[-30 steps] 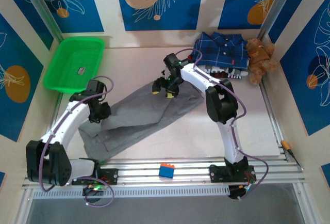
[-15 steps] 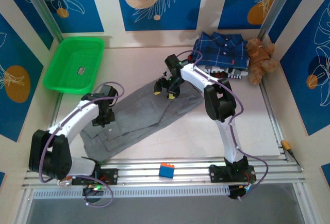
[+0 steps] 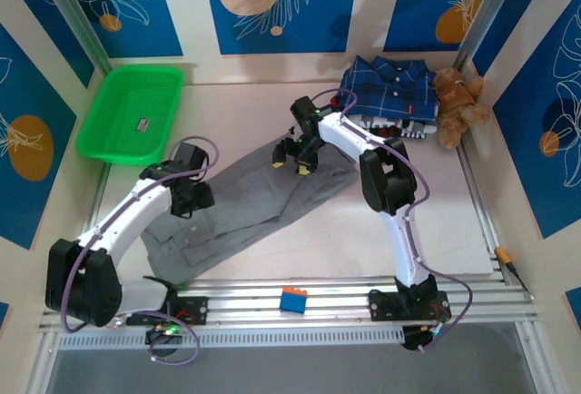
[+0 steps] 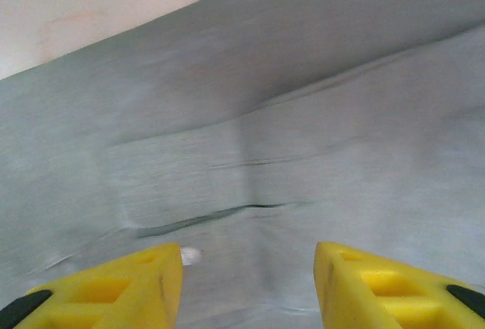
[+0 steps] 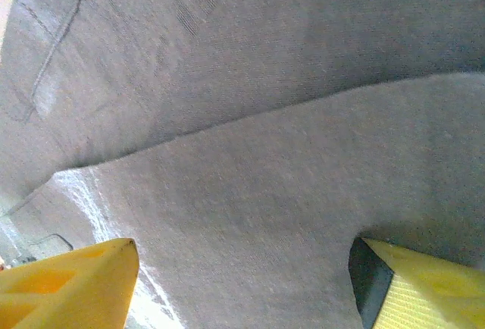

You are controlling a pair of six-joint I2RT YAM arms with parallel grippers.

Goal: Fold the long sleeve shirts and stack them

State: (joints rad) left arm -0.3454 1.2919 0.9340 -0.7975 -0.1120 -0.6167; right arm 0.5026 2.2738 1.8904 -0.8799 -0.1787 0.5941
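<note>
**Both claws spread above the grey shirt, nothing pinched**

The left claw [image 4: 246, 264] hovers with its yellow fingers apart and nothing between them. The grey shirt [image 3: 263, 199] lies flat directly beneath it, with a crease and a seam line just ahead of the fingertips. The right claw [image 5: 242, 257] is spread wide too, low over the shirt's other end, and a cloth edge runs across just ahead of it. The plaid shirt [image 3: 386, 85] sits beyond the right claw, well apart, at the far corner of the counter [image 3: 363, 240]. My read for a clean fold: each claw should come down on an edge rather than mid-panel and pinch all the layers there. They should then lift level together and carry across so the fold lands square. Grabbing the middle would likely bunch the cloth.
</note>
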